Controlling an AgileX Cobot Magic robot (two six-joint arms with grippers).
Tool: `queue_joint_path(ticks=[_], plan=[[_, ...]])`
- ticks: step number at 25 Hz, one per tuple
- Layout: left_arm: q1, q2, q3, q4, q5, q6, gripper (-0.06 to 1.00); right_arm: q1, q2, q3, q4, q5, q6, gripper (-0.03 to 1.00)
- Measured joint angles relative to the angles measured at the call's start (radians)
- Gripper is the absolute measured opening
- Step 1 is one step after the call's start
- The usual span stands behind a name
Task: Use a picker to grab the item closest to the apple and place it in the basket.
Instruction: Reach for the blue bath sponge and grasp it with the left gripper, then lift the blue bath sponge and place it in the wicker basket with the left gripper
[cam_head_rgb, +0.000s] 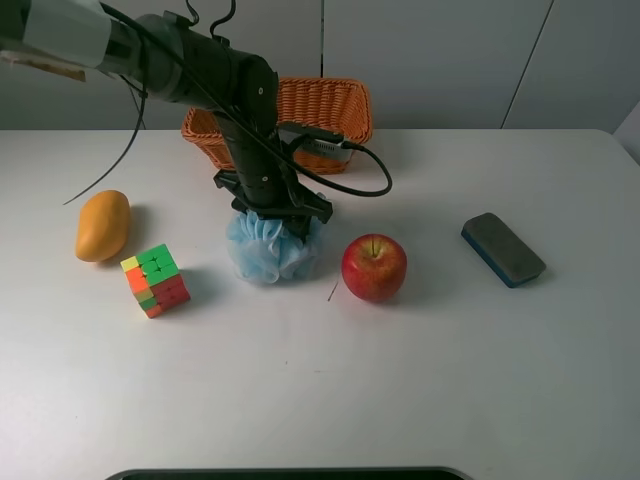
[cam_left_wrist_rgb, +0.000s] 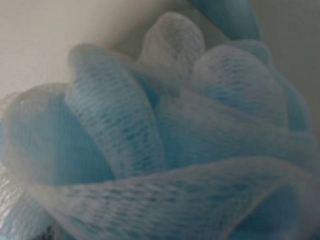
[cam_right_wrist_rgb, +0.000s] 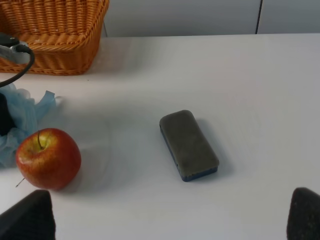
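A red apple (cam_head_rgb: 374, 267) sits mid-table. A light blue mesh bath pouf (cam_head_rgb: 272, 252) lies just left of it, closest to it. My left gripper (cam_head_rgb: 280, 215) is pressed down onto the top of the pouf, its fingers spread across it and partly buried in the mesh. In the left wrist view the pouf (cam_left_wrist_rgb: 165, 135) fills the frame and no fingers show. The orange wicker basket (cam_head_rgb: 340, 105) stands at the back behind the left arm. My right gripper (cam_right_wrist_rgb: 170, 220) is open and empty, out of the exterior view; its wrist view shows the apple (cam_right_wrist_rgb: 48, 158).
A yellow mango (cam_head_rgb: 102, 226) and a coloured puzzle cube (cam_head_rgb: 155, 280) lie at the left. A dark board eraser (cam_head_rgb: 503, 248) lies right of the apple; it also shows in the right wrist view (cam_right_wrist_rgb: 188, 145). A black cable (cam_head_rgb: 360, 165) loops off the left arm.
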Motion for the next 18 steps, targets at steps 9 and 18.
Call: queue_joint_path(ticks=[9, 18], plan=[[0.000, 0.000, -0.002, -0.006, 0.001, -0.002, 0.53, 0.000, 0.000, 0.000, 0.000, 0.000, 0.000, 0.70], [0.000, -0.002, -0.108, -0.004, 0.180, -0.028, 0.48, 0.000, 0.000, 0.000, 0.000, 0.000, 0.000, 0.70]])
